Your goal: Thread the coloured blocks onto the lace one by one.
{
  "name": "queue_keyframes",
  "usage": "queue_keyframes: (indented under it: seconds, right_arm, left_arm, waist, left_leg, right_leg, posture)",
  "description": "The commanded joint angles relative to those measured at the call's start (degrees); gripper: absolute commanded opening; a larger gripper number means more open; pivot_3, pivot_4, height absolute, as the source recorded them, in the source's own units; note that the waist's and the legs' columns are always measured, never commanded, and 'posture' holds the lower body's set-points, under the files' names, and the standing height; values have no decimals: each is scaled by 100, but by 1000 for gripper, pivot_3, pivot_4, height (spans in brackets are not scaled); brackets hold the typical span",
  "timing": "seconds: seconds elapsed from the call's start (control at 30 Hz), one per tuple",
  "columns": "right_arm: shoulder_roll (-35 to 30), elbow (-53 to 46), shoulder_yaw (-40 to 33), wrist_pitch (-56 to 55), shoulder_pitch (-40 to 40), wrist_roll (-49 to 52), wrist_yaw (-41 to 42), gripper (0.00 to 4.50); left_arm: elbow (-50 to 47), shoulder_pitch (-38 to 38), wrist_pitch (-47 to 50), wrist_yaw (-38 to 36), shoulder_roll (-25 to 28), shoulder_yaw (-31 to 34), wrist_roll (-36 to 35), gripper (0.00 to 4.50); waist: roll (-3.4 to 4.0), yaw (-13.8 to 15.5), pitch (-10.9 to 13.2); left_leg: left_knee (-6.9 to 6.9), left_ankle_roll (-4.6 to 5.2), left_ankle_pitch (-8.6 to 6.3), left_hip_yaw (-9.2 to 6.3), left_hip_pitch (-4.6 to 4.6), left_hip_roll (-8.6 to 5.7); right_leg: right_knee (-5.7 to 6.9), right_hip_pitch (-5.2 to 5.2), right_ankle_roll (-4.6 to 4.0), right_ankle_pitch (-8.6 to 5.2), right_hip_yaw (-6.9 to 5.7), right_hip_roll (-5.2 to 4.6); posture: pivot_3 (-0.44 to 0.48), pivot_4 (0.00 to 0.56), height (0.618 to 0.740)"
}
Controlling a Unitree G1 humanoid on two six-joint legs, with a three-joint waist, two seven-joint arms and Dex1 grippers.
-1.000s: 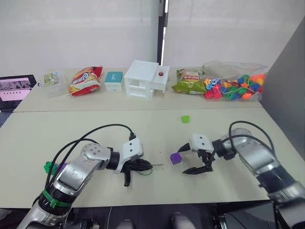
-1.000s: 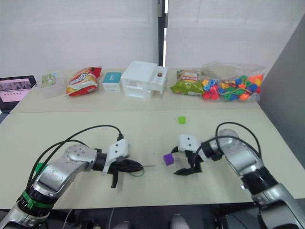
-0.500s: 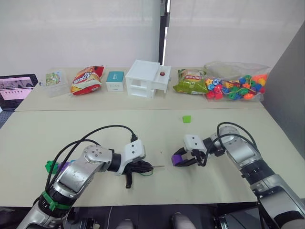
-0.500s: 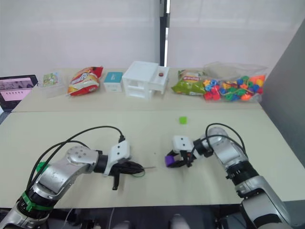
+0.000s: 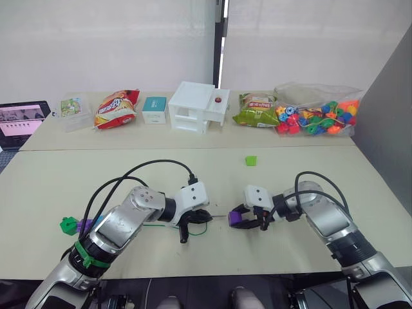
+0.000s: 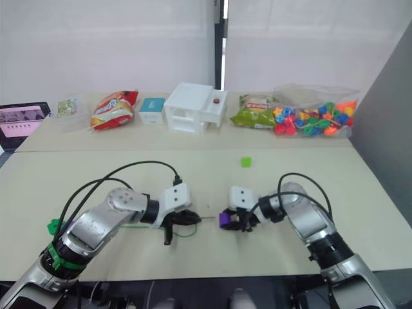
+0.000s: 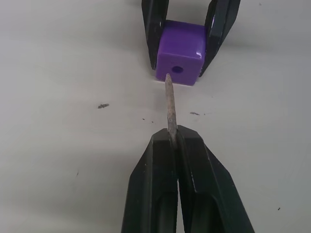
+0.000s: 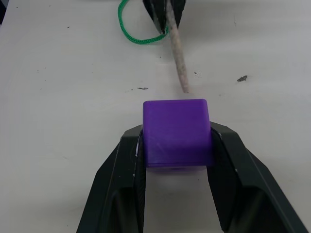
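My right gripper (image 5: 239,219) is shut on a purple block (image 8: 176,133), one finger on each side, low over the near middle of the table. My left gripper (image 7: 173,138) is shut on the lace's stiff tip (image 7: 170,102), which points at the block. The tip's end stops just short of the block's face, close to its hole (image 7: 178,69). The green lace (image 5: 199,226) loops behind the left fingers and trails left towards a dark green block (image 5: 67,224) and a second purple block (image 5: 84,225). A light green block (image 5: 250,160) lies alone further back.
Along the back table stand a bag of mixed beads (image 5: 315,116), two snack bags (image 5: 116,108) (image 5: 254,109), a white box (image 5: 196,106), a small teal box (image 5: 154,109) and a laptop (image 5: 19,119). Black cables arch over both forearms.
My right gripper was open beside the purple block and has shut on it. My left gripper has carried the lace tip to the right, close to the block's face.
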Motion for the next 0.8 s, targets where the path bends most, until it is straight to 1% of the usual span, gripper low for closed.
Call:
queue_keyframes:
  seconds: [0.03,0.43,0.8]
  right_arm:
    - [-30,-128,18,95,58,-80,-108,1192]
    - [4,-420,36,414,34,-24,-105,1192]
    - [6,-686,51,648,43,-36,-137,1192]
  left_arm:
    - [-153,1,46,-37,33,-16,-58,0]
    - [66,9,-13,67,-245,-90,-14,0]
    - [383,-67,-276,34,-442,-220,69,0]
  waist:
    - [0,1,0]
    - [0,2,0]
    - [0,1,0]
  left_leg:
    - [0,0,0,0,2,0]
    - [0,0,0,0,5,0]
    - [0,0,0,0,5,0]
  right_leg:
    - [0,1,0,0,0,0]
    - [0,4,0,0,1,0]
    - [1,3,0,0,1,0]
  posture:
    - [0,150,740]
    - [0,150,740]
    - [0,150,740]
